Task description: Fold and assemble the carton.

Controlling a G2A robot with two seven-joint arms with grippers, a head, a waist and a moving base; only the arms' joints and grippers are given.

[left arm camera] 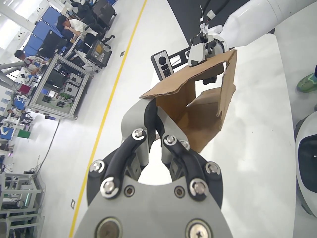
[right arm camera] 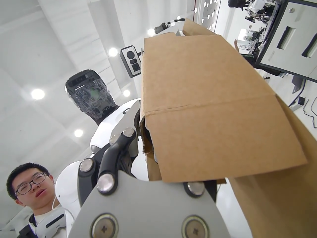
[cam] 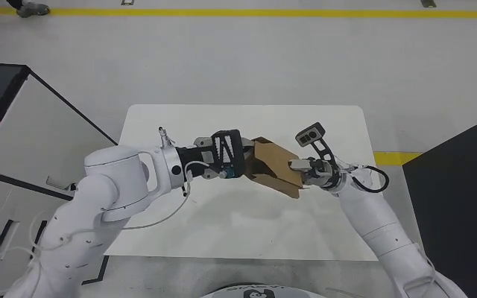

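Carton [cam: 272, 160] hides one finger of right gripper [cam: 303, 165].

Blocked in the middle of the bench [cam: 223, 231] by the carton [cam: 272, 160], pinched at one end by the left gripper [left arm camera: 154, 122] and at the other by the right gripper [cam: 299, 165]. Passable along the bench's far and near sides. Narrowed on the far side by the right arm's camera module [cam: 310, 135]. Reachable inside through the open mouth facing the left gripper, partly barred by an inward flap [left arm camera: 205, 97].
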